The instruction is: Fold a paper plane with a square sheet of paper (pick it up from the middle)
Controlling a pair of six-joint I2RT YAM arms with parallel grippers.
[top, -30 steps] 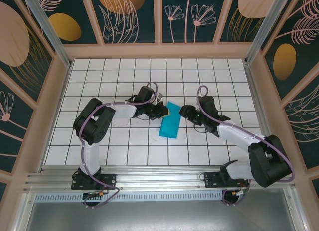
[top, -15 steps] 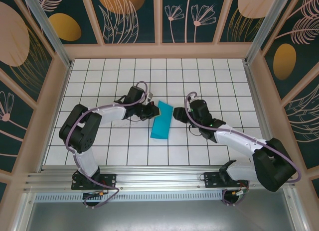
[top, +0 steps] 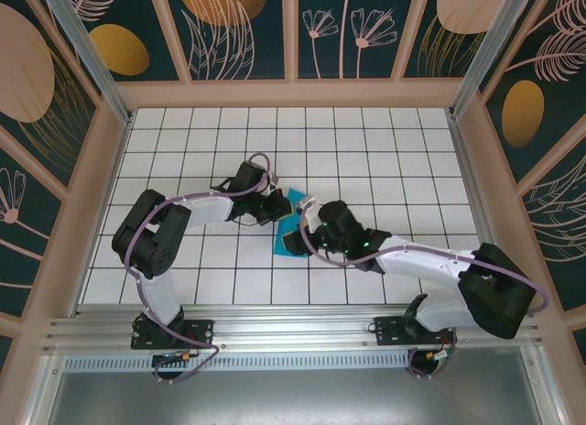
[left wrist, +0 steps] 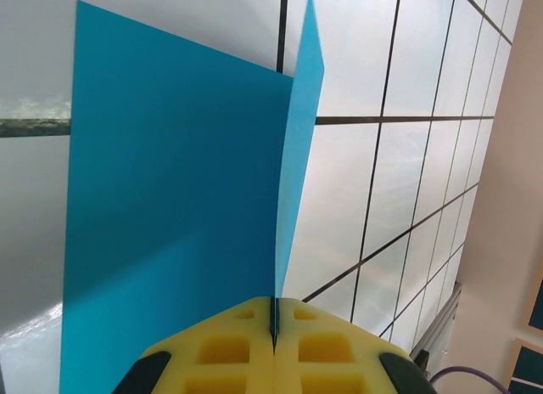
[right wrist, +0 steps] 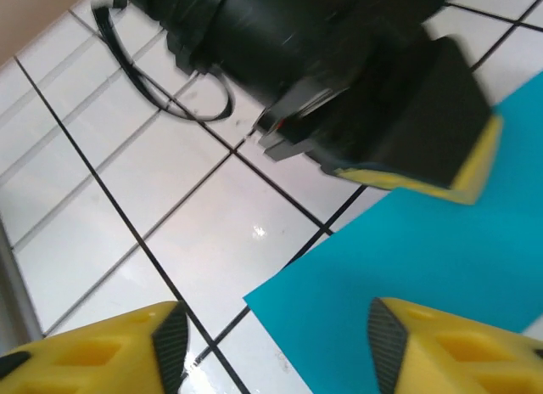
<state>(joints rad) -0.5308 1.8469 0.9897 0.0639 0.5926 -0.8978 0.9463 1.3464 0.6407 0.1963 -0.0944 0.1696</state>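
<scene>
Rightward of centre a second ago, the right gripper (right wrist: 271, 343) has swung across toward 9 o'clock and now hangs over the square sheet of paper (left wrist: 170, 224), which has itself slid slightly toward 9 o'clock with the left gripper (left wrist: 273, 313) that carries it. Seen from above, the sheet sits just on the 9 o'clock side of the middle of the table (top: 366, 150), with the left gripper at its 10 o'clock edge and the right one arriving from 4 o'clock. The left pincer is clamped tight on the crease where the two teal flaps meet, one flap spread broad and the other seen edge-on. The right pincer stands wide apart, gripping nothing, with a corner of the sheet lying between its yellow fingers (right wrist: 450, 351). Trouble could come several ways: if the right jaws close on that corner alone, the thin paper may crumple or the next fold go skew. A pull against the left clamp could tear the sheet or drag the crease out of the pads. The two wrists are also near enough that a careless approach might knock them together. By count: one sheet, bent along one crease, no finished plane; two arms; two grippers; two yellow fingers on each.
</scene>
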